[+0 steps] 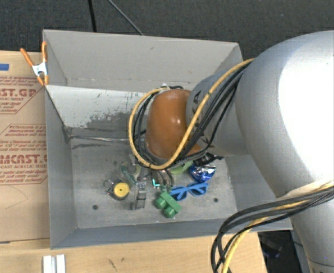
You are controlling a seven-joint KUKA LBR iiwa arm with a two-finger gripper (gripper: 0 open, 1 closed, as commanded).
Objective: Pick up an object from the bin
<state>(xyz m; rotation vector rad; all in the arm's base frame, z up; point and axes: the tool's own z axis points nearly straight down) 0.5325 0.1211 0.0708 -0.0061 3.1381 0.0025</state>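
Observation:
My gripper [139, 191] is low over the bin floor, near the front and just left of the middle, below the orange cover. Close to its left lies a small yellow round disc [119, 190] on a dark base. Just to its right sits a green blocky toy piece [167, 204]. Past that, a pair of blue toy sunglasses [189, 190] lies flat on the floor. Nothing is visibly held.
A blue and white crumpled thing [203, 172] and a light green piece [181, 166] lie to the right, partly under the arm's cables. The arm and orange cover hide the middle of the bin. The left and back floor is bare grey metal.

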